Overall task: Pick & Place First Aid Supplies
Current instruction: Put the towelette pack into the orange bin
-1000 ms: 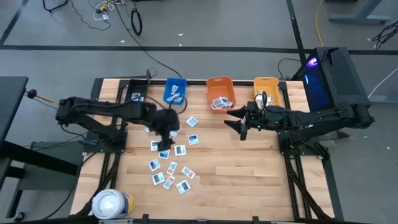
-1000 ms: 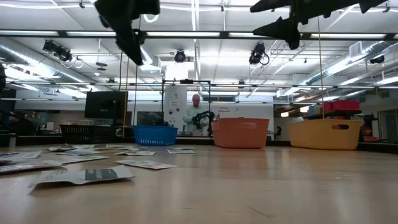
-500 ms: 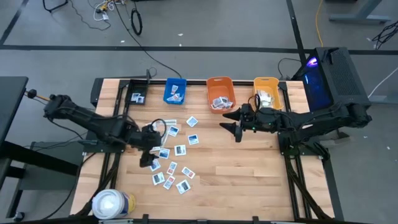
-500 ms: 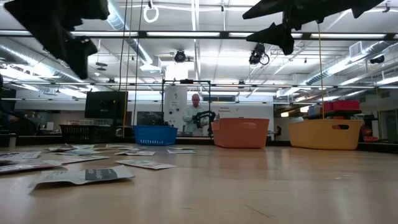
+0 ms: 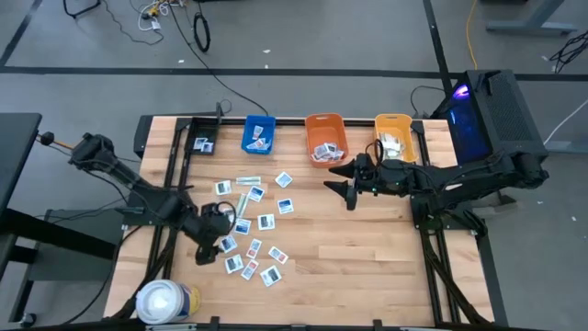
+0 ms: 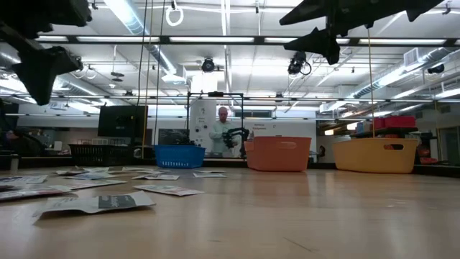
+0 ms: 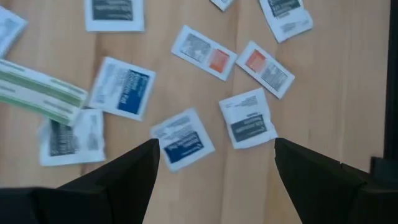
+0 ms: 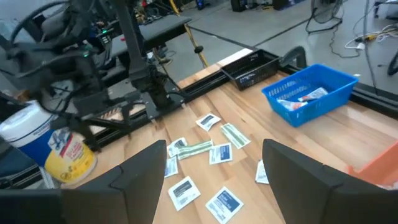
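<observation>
1. From above, the first aid packets (image 5: 250,230) lie scattered on the left half of the wooden surface (image 5: 349,257), with a few more inside the blue bin (image 5: 259,134), the orange bin (image 5: 324,138) and the yellow bin (image 5: 393,136) lined up along the far edge.
2. The left hand (image 5: 204,255) hangs over the near-left edge of the scatter with its fingers spread and nothing between them; its wrist view shows this best, with white packets printed in blue, red and grey and one pale greenish strip (image 7: 40,99) lying flat beyond the two dark fingertips (image 7: 134,168).
3. The right hand (image 5: 342,190) is held above bare wood in front of the orange bin, well apart from the packets, fingers spread and empty.
4. The right wrist view shows the blue bin's contents (image 8: 300,96) from the side, the large white tub (image 8: 46,146) with its blue and yellow label standing at the surface's corner, and the left arm (image 8: 118,68) beyond the packets.
5. The low view shows the three bins standing in a row and a person (image 6: 223,129) far off in the room; both hands are cut off at its top edge, and the nearest packets (image 6: 97,203) are seen at a shallow angle, with their dark labels visible, though their print cannot be read.
6. A black tray (image 5: 203,143) sits left of the blue bin; what it holds is too small to tell.
</observation>
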